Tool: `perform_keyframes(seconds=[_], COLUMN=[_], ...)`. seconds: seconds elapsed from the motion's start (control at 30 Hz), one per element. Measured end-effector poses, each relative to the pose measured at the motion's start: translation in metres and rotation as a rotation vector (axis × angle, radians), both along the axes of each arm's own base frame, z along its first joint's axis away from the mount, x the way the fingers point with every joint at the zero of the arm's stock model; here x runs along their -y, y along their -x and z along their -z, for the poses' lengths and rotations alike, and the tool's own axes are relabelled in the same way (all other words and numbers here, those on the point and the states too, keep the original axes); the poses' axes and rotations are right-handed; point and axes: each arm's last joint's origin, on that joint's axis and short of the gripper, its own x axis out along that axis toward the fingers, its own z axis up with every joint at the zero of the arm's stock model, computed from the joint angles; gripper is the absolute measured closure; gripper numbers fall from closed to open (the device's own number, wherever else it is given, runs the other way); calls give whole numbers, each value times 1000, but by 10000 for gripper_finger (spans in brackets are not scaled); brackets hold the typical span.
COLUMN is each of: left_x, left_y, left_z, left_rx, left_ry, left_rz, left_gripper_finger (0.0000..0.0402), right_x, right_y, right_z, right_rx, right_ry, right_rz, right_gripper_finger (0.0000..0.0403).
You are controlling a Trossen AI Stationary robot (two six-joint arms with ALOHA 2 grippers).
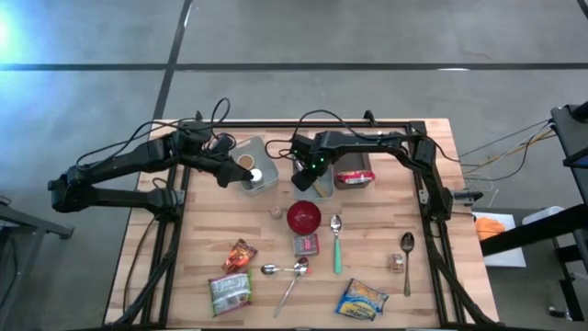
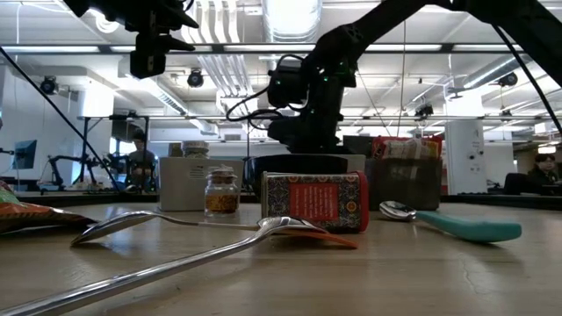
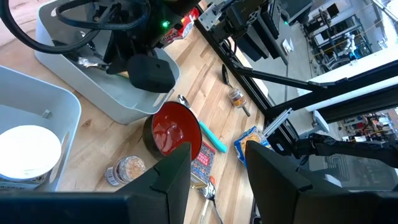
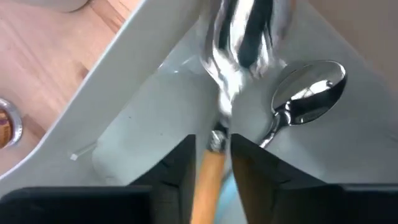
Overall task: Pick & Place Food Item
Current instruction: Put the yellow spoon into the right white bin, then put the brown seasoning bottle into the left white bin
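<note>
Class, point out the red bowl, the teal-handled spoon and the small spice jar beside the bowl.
red bowl (image 1: 304,217), high view, its inside.
teal-handled spoon (image 1: 336,253), high view, its handle.
small spice jar (image 3: 124,169), left wrist view, its glass side.
</note>
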Motion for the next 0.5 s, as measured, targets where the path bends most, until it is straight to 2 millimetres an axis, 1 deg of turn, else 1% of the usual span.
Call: perform_keyframes(seconds=[0.17, 0.3, 0.37, 0.5], left_x=[0, 0, 0, 0], left_y=[0, 0, 0, 0], left_z=[0, 0, 0, 0], left_rx=[0, 0, 0, 0], left_ry=[0, 0, 0, 0], left_rz=[0, 0, 0, 0], left_gripper_finger=[245, 245, 245, 245], right_x=[-1, -3, -5, -9], right_y=[0, 1, -1, -1], right_z=[0, -7, -16, -46], right_rx=[1, 17, 41, 109], right_ry=[-6, -33, -25, 5], right_rz=[1, 31, 13, -13], right_gripper_finger=[225, 192, 186, 184])
